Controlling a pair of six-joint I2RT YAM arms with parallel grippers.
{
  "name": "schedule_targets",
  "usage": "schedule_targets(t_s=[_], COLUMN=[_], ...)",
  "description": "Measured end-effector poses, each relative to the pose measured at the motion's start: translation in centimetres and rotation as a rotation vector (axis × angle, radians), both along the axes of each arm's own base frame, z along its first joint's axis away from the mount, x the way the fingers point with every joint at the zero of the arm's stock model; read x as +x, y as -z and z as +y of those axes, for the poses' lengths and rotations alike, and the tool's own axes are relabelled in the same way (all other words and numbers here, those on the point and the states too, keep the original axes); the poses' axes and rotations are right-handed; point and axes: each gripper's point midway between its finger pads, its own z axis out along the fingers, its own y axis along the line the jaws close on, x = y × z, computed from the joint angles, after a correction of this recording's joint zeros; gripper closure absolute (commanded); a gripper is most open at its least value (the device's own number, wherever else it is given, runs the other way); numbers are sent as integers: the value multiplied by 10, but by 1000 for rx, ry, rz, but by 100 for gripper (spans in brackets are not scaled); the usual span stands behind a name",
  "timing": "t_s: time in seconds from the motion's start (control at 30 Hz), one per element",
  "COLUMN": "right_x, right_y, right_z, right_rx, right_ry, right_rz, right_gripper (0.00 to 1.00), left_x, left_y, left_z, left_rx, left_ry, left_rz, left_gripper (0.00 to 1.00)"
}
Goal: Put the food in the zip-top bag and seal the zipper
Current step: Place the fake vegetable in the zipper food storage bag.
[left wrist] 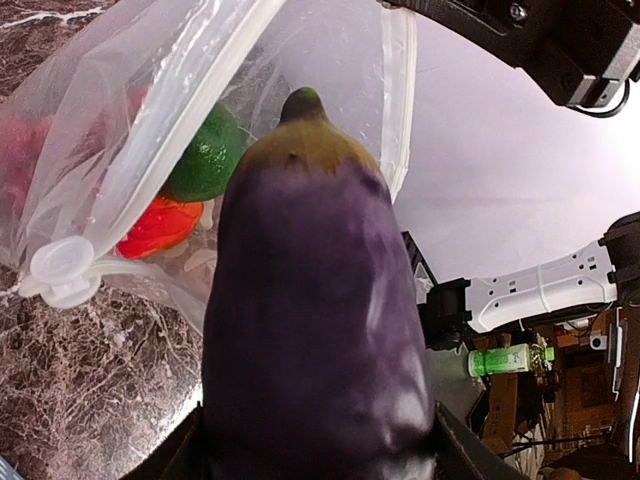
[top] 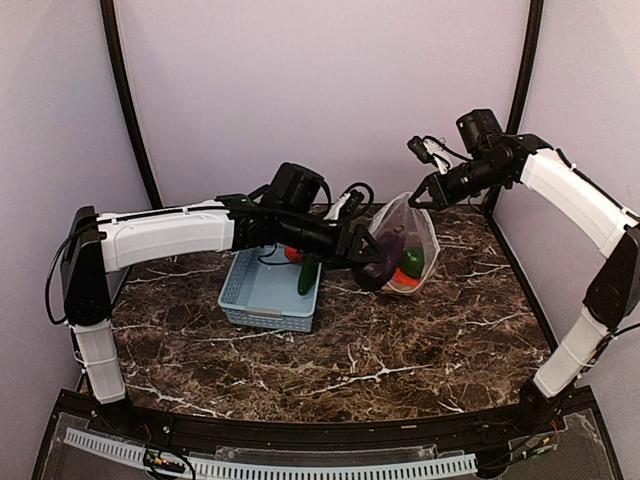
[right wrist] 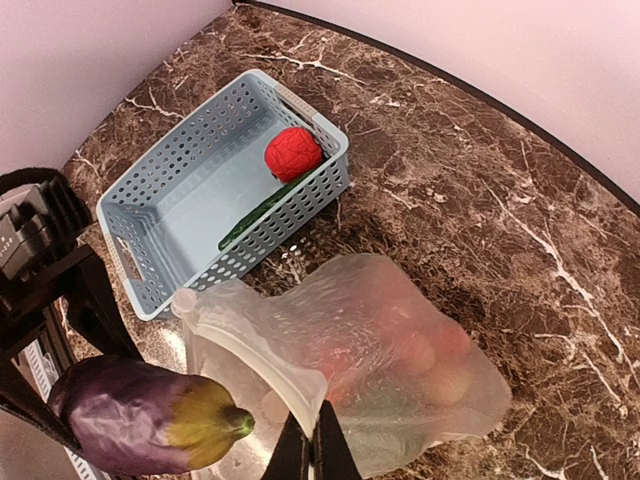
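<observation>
The left gripper (top: 368,262) has its fingers clamped round the eggplant (top: 388,262), which sits at the centre of the top view, right at the mouth of the zip-top bag (top: 410,230). From the left wrist the eggplant (left wrist: 315,330) fills the middle and bottom of the frame. Its green stem tip points up into the open bag (left wrist: 150,100), and one black finger presses on it from each side at the bottom edge.

The right gripper (top: 420,197), upper right of centre in the top view, is pinched shut on the bag's top edge and holds it up off the table (top: 400,350). In the right wrist view the closed fingertips (right wrist: 310,445) nip the whitish zipper (right wrist: 270,370) at the bottom centre. The slider (right wrist: 183,300) is at the strip's left end and the bag (right wrist: 420,300) hangs below.

Inside the bag I can see a green pepper (left wrist: 205,155) and a red-orange piece (left wrist: 160,225). Some reddish round pieces (right wrist: 432,352) show through the plastic, too blurred to name.

The light-blue basket (top: 262,315) lies left of the bag, near it but apart. It holds a cucumber (right wrist: 262,207) and a red piece (right wrist: 292,153) against its right wall
</observation>
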Motion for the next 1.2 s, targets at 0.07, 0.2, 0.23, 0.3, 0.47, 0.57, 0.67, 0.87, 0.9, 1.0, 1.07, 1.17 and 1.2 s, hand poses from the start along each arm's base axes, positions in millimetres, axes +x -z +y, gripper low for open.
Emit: schedule_targets(t_s=[0.07,0.2,0.23,0.3,0.47,0.57,0.67,0.87,0.9,1.0,1.07,1.17,1.2], right_x=[-3,-16,-21,-32,-41,-43,-46,-56,-59,-64,-66,-68,-68], right_y=[-2,2,6,17,30,29,27,32,32,30,30,30,29], right_z=[3,5,6,8,13,15,17,24,26,33,35,37,37], right_rx=[17,40,43,44,56,70,87,115,118,126,128,129,129], right_ry=[-14,-43,-53,-75,-106,-118,-135,-178,-185,-210,-219,-226,-226], right_rz=[3,19,29,62,104,102,100,114,116,116,118,118,118], right_gripper=[100,100,100,100,100,100,100,100,100,100,100,100,100], left_x=[2,3,3,4,6,10,13,23,25,32,38,48,51], left_y=[1,4,4,6,14,18,27,46,47,53,54,55,57], left_z=[1,3,2,1,-2,-8,-12,-12,-12,-10,-10,-12,-12], left_rx=[5,15,12,1,-16,-38,-44,-42,-48,-66,-85,-116,-120], left_ry=[-13,-35,-42,-57,-96,-118,-143,-227,-243,-306,-348,-405,-424], left_rz=[6,33,44,68,142,185,231,290,293,316,332,349,353], left_gripper=[57,57,57,57,57,57,57,53,53,51,47,43,37])
